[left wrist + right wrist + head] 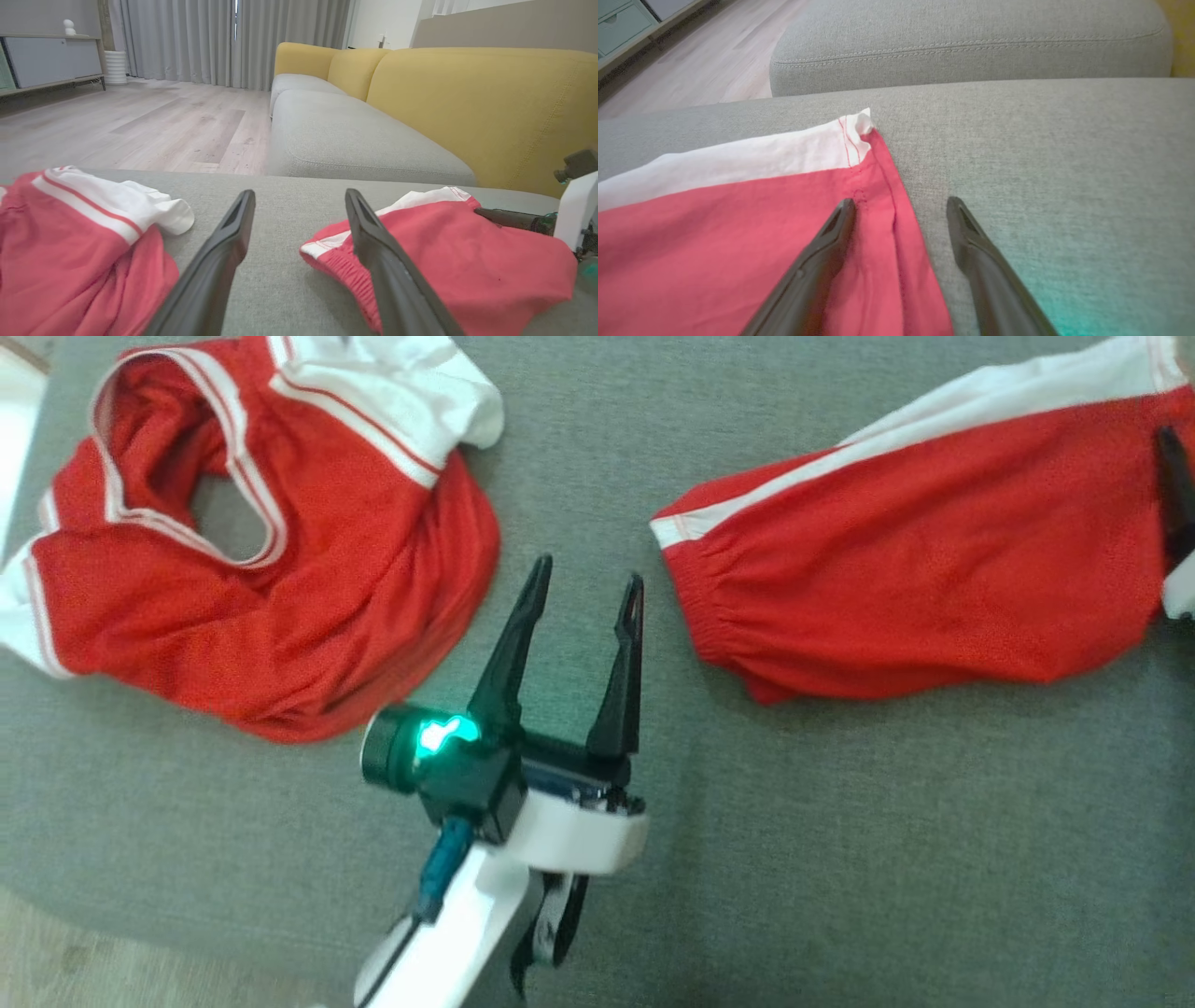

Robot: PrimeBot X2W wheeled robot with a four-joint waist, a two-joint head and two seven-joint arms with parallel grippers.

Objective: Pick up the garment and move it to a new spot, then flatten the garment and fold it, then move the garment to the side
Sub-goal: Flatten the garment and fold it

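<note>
Jaws on left gripper [589, 571] spread wide, empty, over bare grey fabric sofa cushion [840, 849]. Just left of them: crumpled red-and-white mesh jersey [280, 569]. Just right: red shorts with white side stripe [934, 579], lying flat. On right gripper [901, 200] jaws also apart, straddling the shorts' edge, one finger over red cloth, the other over cushion. Contact with cloth: can't tell.

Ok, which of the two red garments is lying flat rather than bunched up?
The red shorts on the robot's right, with the white side stripe, lie flat. The red top on the left is crumpled, its neck opening gaping.
</note>
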